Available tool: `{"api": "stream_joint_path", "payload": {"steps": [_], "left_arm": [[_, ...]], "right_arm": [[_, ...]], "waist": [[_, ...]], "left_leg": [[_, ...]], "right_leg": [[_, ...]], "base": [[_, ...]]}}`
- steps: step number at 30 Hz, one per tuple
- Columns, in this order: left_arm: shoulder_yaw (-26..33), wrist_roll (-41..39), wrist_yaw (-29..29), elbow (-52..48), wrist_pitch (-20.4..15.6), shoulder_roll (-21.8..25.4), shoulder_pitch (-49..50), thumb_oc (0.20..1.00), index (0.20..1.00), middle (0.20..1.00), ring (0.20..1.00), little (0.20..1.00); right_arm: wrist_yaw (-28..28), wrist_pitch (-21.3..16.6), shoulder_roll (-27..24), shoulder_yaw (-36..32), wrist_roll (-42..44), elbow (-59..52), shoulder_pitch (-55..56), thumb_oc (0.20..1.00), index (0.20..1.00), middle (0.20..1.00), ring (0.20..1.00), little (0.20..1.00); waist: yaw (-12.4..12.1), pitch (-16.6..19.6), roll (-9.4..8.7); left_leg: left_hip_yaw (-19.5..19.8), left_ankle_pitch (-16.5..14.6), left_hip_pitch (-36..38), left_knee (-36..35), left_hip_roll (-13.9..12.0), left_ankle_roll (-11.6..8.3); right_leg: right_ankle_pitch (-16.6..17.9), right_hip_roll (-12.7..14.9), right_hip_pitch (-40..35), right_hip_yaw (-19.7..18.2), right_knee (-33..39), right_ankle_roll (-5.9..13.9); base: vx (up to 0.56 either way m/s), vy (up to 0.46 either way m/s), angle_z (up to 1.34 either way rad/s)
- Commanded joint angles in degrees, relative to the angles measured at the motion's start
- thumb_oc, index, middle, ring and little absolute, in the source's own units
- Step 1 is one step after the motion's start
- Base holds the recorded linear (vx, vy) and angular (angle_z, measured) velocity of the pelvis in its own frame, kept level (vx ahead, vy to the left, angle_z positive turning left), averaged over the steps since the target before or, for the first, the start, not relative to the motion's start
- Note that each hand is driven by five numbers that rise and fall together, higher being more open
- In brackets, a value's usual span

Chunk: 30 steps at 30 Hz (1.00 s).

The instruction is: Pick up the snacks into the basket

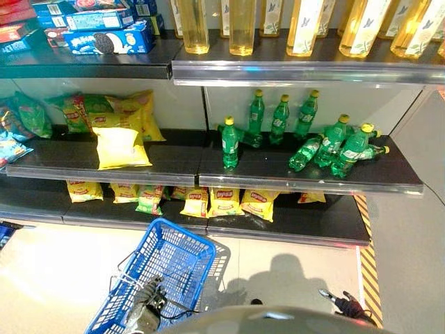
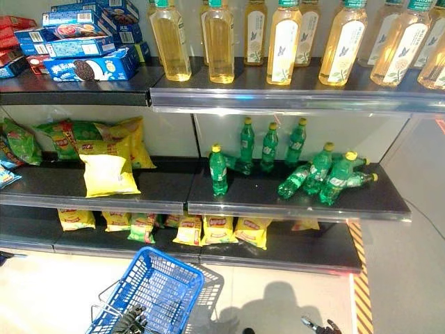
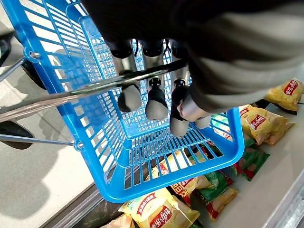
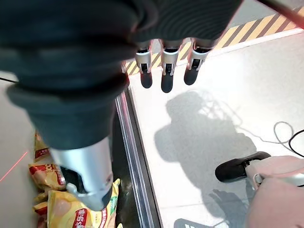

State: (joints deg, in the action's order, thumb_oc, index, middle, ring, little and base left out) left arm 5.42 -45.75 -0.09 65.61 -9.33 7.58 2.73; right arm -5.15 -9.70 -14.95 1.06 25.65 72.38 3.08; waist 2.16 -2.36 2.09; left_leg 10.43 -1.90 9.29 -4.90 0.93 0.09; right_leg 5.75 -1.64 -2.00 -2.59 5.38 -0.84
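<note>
Looking down from the head camera, I see the blue basket [image 1: 161,268] low in front of me, over the pale floor [image 1: 49,278] before the shelving. My left robot hand [image 3: 156,95] has its fingers curled round the basket's metal handle [image 3: 71,92], so that hand is clamped on it; the wrist view shows the wire bar running under the fingers with the blue mesh beyond.

My right robot hand [image 4: 164,71] hangs over the floor beside the shelf's edge, its fingers straight and apart, the thumb held clear of them, gripping nothing. A yellow-and-black striped strip [image 4: 237,31] lies on the floor past its fingertips.

The snacks are on the shelves, not in the basket. On the middle shelf [image 1: 104,167] a plain yellow bag [image 1: 119,147] lies flat toward the front, with a pile of yellow and green snack bags [image 1: 104,111] behind it against the back wall. On the bottom shelf [image 1: 292,226] a row of yellow snack packs [image 1: 208,202] sits along the front, just beyond the basket's far rim.

To the right on the middle shelf stand green soda bottles [image 1: 256,115], several more tipped over [image 1: 334,147] near the shelf's right end. The top shelf carries bottles of pale yellow liquid [image 2: 221,42] and blue cookie boxes [image 2: 90,66] at the left.
</note>
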Motion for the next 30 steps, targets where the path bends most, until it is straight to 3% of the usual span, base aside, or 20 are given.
{"api": "stream_joint_path", "payload": {"steps": [1, 8, 9, 13, 19, 30], "left_arm": [[-0.6, 3.2, -1.3, 1.3, -2.0, 1.7, -1.0, 0.2, 0.2, 0.2, 0.2, 0.2], [-2.1, 2.6, -1.4, -4.6, -2.6, 1.5, -0.7, 0.2, 0.2, 0.2, 0.2, 0.2], [-2.5, 1.2, -0.4, -11.7, -3.4, 1.0, 0.2, 0.2, 0.2, 0.2, 0.2, 0.2], [-3.7, 0.9, 0.1, -23.6, -4.8, 1.0, 3.0, 0.2, 0.2, 0.2, 0.2, 0.2], [-4.6, -2.0, 0.1, -32.8, -6.3, 1.2, 3.8, 0.2, 0.2, 0.2, 0.2, 0.2], [-6.8, -1.4, -0.7, -39.9, -6.4, 2.7, 4.9, 0.2, 0.2, 0.2, 0.2, 0.2]], "right_arm": [[0.6, -0.4, -1.4, 1.7, -1.3, 1.3, -2.3, 1.0, 1.0, 1.0, 1.0, 1.0], [0.6, -1.1, -1.8, 3.6, -2.9, -3.7, -2.3, 1.0, 1.0, 1.0, 1.0, 1.0], [0.1, -2.1, -2.7, 4.8, -4.6, -16.5, -1.2, 1.0, 1.0, 1.0, 1.0, 1.0], [1.7, -5.2, -5.9, 5.0, -8.0, -46.0, 3.3, 1.0, 1.0, 1.0, 1.0, 1.0], [4.4, -8.4, -7.6, 6.4, -9.5, -65.4, 2.8, 1.0, 1.0, 1.0, 1.0, 1.0], [5.8, -8.4, -7.2, 12.3, -10.5, -70.0, -5.3, 1.0, 1.0, 1.0, 1.0, 1.0]], "waist": [[-0.6, 1.3, -3.52], [-0.6, 1.3, -3.38], [-0.5, 1.2, -3.34], [0.0, 0.7, -3.22], [0.0, 0.6, -3.25], [-1.5, 1.2, -3.58]], "left_leg": [[1.6, 0.6, -3.8, -0.1, 2.7, -1.08], [1.7, 0.0, -3.3, -0.1, 2.6, -1.05], [1.6, 0.2, -3.6, -0.1, 2.6, -1.07], [1.5, 0.9, -4.4, -0.1, 2.6, -1.04], [1.9, 0.3, -4.2, -0.1, 2.4, -0.75], [2.0, -0.1, -3.4, -0.1, 2.5, -0.48]], "right_leg": [[-6.0, 3.4, -3.7, -1.7, -0.4, 6.33], [-6.6, 3.3, -4.2, -1.7, -0.4, 6.25], [-6.4, 3.2, -3.8, -1.7, -0.4, 6.33], [-5.7, 3.3, -2.9, -1.9, -0.5, 6.61], [-6.3, 3.3, -3.2, -1.8, -0.6, 6.7], [-6.7, 3.4, -4.0, -2.0, -0.4, 6.38]], "base": [[0.0, 0.0, 0.0], [0.01, -0.001, 0.0], [0.0, 0.0, 0.0], [-0.03, 0.007, -0.01], [0.0, 0.0, 0.0], [0.0, 0.0, 0.0]]}}
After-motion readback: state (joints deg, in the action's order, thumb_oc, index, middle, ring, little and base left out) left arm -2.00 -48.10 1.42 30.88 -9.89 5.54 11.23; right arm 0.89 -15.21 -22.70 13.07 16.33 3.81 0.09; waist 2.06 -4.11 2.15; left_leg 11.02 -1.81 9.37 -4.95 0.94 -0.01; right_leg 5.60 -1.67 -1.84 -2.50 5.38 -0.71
